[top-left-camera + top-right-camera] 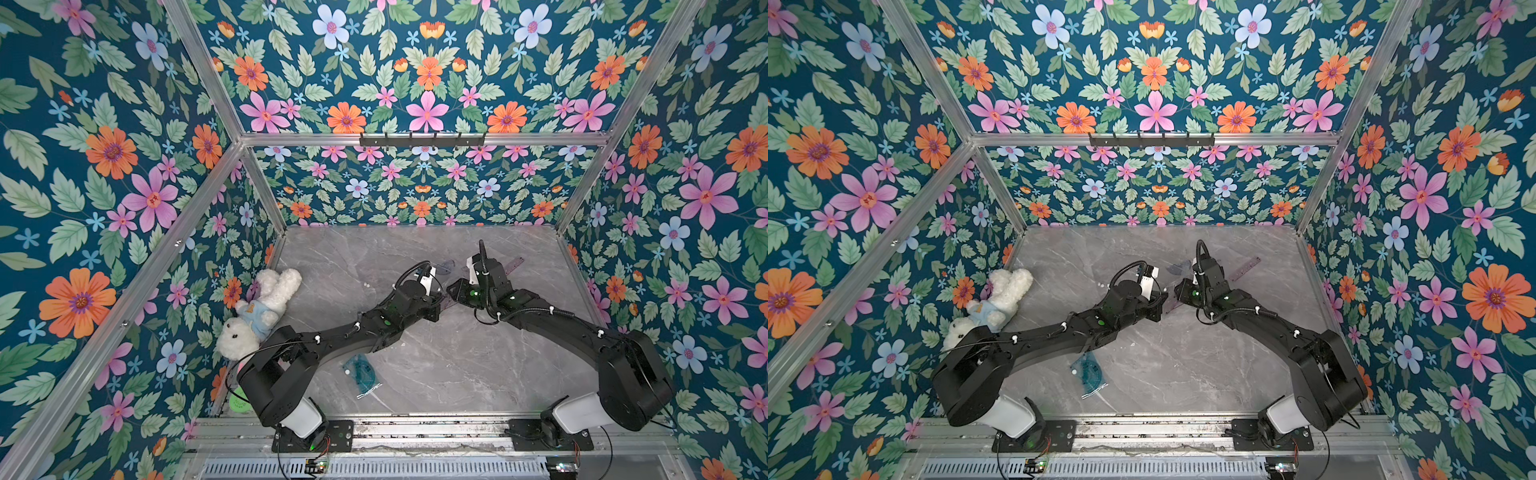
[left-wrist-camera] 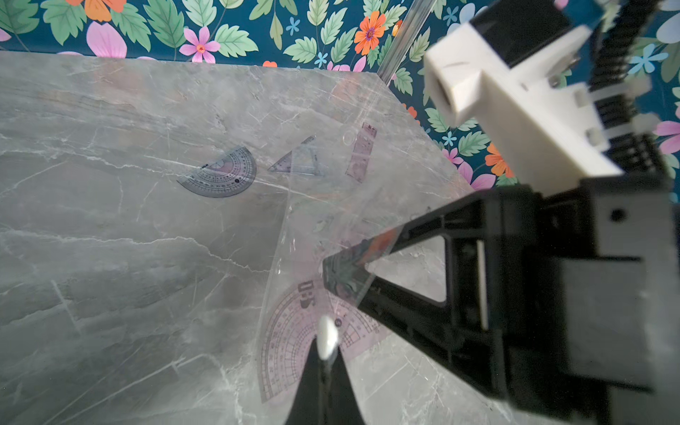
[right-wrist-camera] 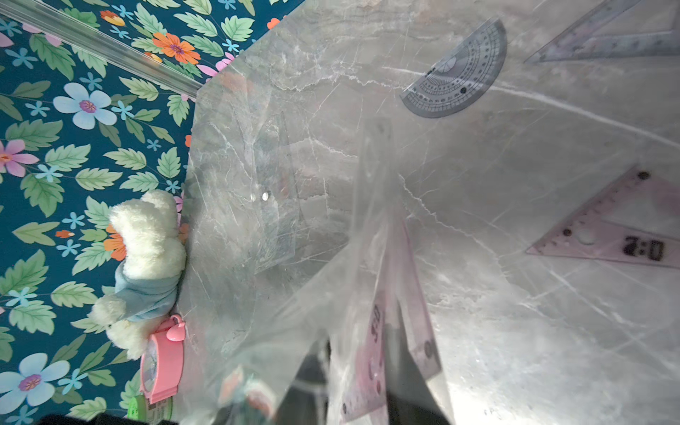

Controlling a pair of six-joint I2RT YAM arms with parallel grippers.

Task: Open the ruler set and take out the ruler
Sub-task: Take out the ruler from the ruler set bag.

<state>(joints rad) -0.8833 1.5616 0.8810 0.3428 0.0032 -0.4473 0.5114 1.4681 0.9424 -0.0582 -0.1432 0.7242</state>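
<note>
Now: left gripper (image 2: 323,362) pinched together on snap edge of clear plastic ruler-set pouch (image 2: 290,228), held over grey marble worktop (image 1: 415,365); pink translucent ruler (image 3: 417,305) inside. Right gripper (image 2: 331,265) at pouch mouth, part open, not clamped. Risk: slippery film slides free, contents spill.

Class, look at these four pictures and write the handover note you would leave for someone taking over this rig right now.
Left tool: shut on the clear bag beside its white snap.
Right tool: at the bag's edge; part open, not gripping yet.
Things: pink protractor inside the bag; grey protractor and purple ruler lie loose on the table farther back.
Done: bag gripped.
Left: get the bag open, draw out its ruler, which I cannot pick out.
</note>
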